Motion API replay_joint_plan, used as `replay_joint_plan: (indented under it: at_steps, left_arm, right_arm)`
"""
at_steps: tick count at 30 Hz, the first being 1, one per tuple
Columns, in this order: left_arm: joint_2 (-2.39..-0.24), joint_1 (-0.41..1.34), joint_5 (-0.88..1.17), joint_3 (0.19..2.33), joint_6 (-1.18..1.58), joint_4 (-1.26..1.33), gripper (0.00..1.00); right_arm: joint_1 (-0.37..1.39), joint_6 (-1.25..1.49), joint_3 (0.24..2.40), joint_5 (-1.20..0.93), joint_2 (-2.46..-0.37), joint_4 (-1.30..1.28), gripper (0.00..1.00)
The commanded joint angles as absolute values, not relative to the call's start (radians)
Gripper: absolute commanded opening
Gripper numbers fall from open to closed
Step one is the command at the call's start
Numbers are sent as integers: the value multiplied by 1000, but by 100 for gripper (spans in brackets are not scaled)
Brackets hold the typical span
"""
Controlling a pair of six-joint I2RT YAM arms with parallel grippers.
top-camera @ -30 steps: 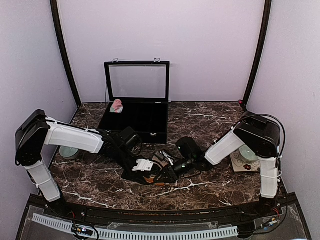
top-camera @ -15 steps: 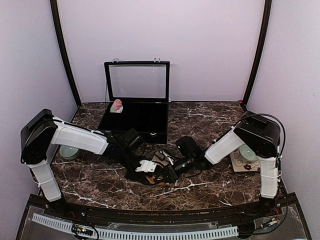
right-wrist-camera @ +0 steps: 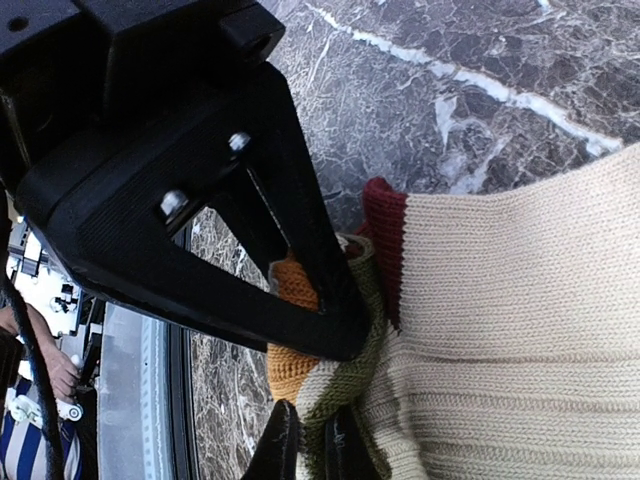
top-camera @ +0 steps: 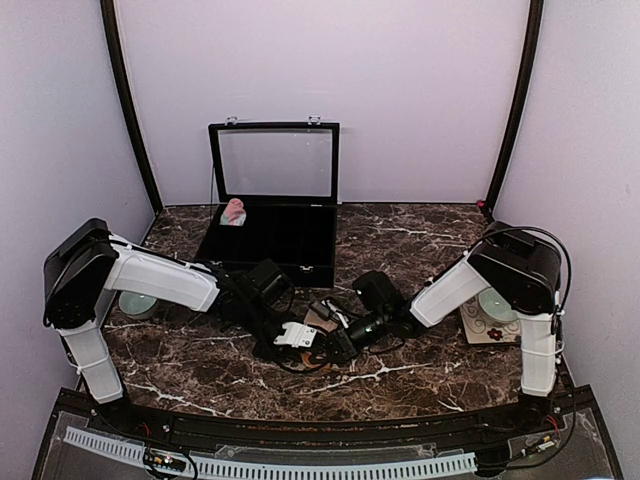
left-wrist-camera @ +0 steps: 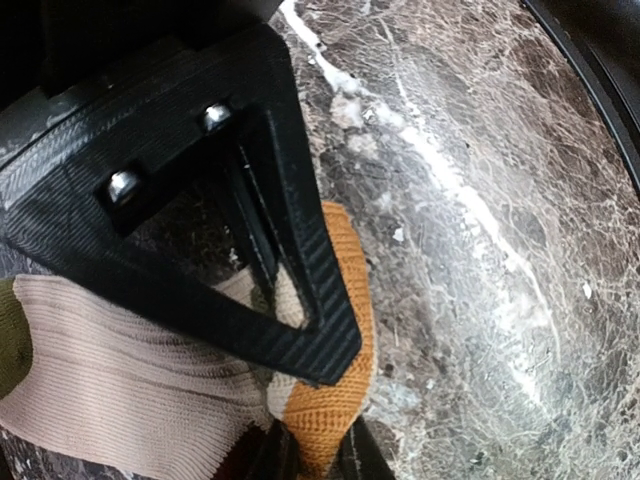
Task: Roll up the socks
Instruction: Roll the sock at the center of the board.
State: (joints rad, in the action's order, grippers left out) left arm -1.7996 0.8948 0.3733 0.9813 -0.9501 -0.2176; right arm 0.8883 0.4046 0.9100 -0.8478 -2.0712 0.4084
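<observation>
The tan sock [left-wrist-camera: 110, 380] lies on the marble table [top-camera: 420, 250] between both arms, cream ribbed with an orange end [left-wrist-camera: 335, 300], an olive stripe [right-wrist-camera: 355, 375] and a maroon cuff [right-wrist-camera: 385, 230]. My left gripper [left-wrist-camera: 318, 412] is shut on the orange end. My right gripper [right-wrist-camera: 318, 415] is shut on the olive-striped edge beside the cuff. In the top view the two grippers, left [top-camera: 298, 337] and right [top-camera: 336, 343], meet over the sock [top-camera: 318, 319], which is mostly hidden. The pink sock [top-camera: 234, 211] sits in the black box's back left corner.
A black display box [top-camera: 270, 245] with its glass lid raised stands at the back centre. A pale green bowl [top-camera: 137, 303] sits by the left arm. Under the right arm lie a patterned mat [top-camera: 488, 326] and another bowl [top-camera: 497, 303]. A black rail [top-camera: 300, 428] runs along the table's near edge.
My left arm has moved only slightly, and its jaws have closed onto the orange end. The right gripper has kept its hold and barely moved.
</observation>
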Motion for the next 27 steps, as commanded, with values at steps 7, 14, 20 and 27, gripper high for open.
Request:
replay_joint_plan:
  at_steps: [7,14,20,27]
  left_arm:
    - [-1932,891,377,1051,-922,-464,0]
    - [-2036,855,458,1161,-882,-620,0]
    - [-2117,818,537,1260,-855,-736,0]
    - [-2210,777,615,1359,-825,-855,0]
  right_arm:
    - [874,415,753,-544,-2019,237,96]
    - [874,445,581,-214,-1762,237,99]
    - [875,421,415,5,-1434,316,99]
    - [868,308,218,83,-1152,670,99]
